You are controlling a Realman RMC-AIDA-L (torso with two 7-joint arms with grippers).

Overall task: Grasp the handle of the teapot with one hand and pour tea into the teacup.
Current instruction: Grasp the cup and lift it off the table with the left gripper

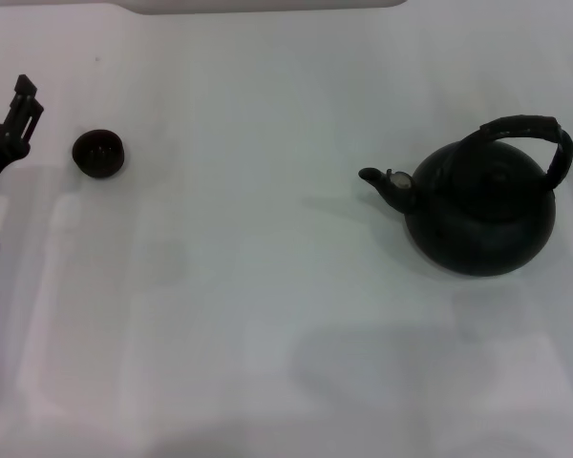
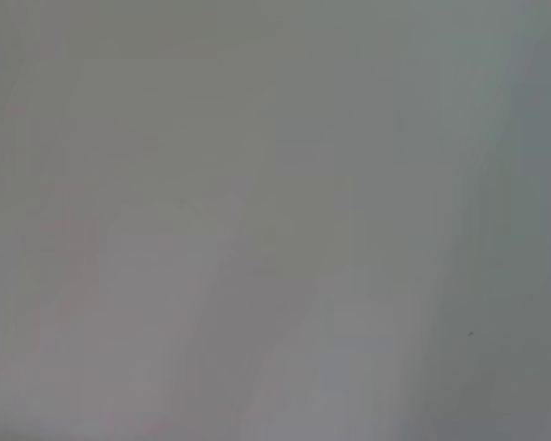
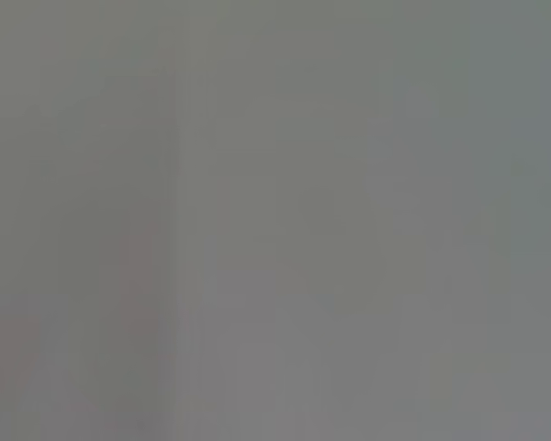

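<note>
The head view is evenly and brightly lit from above, so the white tabletop (image 1: 267, 315) looks washed out and faintly hazy, and the matte-black teapot (image 1: 482, 215) shows almost no surface detail and casts only a soft, pale shadow toward the near side. Broad, faint grey shadows lie across the near tabletop. Both wrist views are featureless grey blur, entirely out of focus.

The head camera looks forward and down from well above the white table (image 1: 267, 315), with the teapot (image 1: 482, 215) at three o'clock and the teacup (image 1: 98, 154) at ten o'clock, while both wrist cameras face only plain pale surface, sharing no recognisable object.
</note>
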